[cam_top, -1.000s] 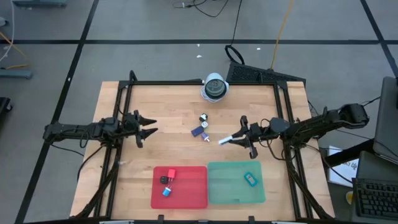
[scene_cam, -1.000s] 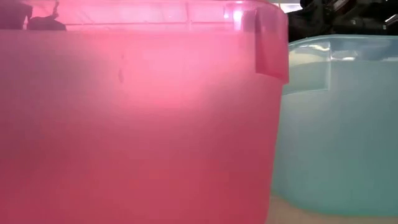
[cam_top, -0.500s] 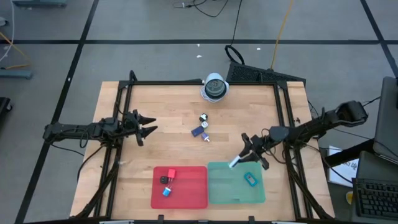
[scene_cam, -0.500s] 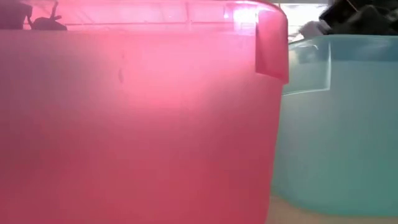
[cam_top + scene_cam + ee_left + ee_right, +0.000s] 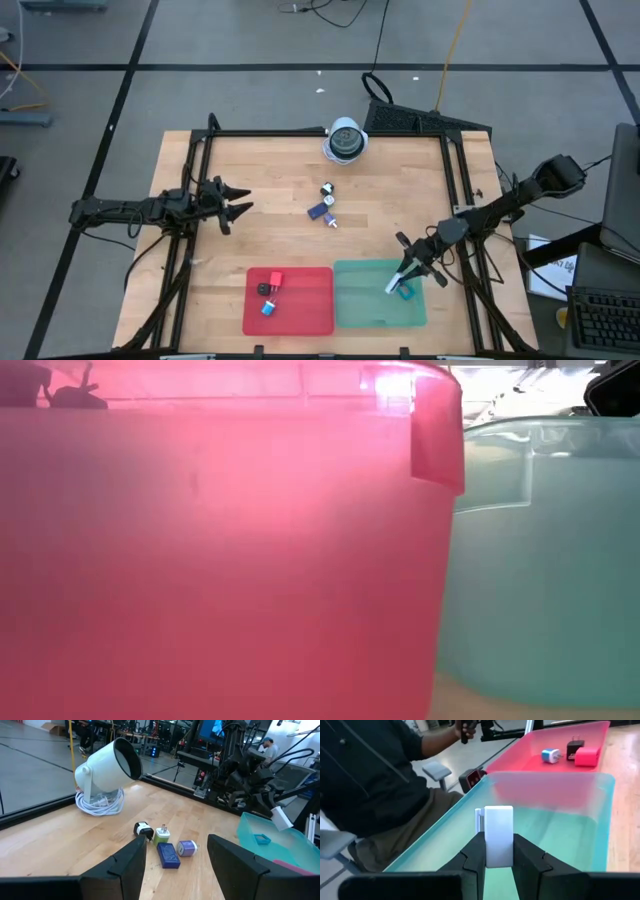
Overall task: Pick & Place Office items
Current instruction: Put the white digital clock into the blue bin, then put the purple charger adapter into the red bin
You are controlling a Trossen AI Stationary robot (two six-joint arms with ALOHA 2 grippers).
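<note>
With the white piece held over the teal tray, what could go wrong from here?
The right end effector grips the small white rectangular plug only at its lower part, so it could twist on release. In the translucent teal plastic tray a small teal piece lies right beneath; the plug may land on it.

A round white-and-grey domed lamp (image 5: 346, 140) sits at the far edge of the wooden table (image 5: 270, 220) on a coiled white cable (image 5: 100, 803), a red tray (image 5: 305, 310) and a green tray (image 5: 360, 300) lie side by side at the near edge, and a seated person in dark clothing (image 5: 375, 780) shows beyond the table.
</note>
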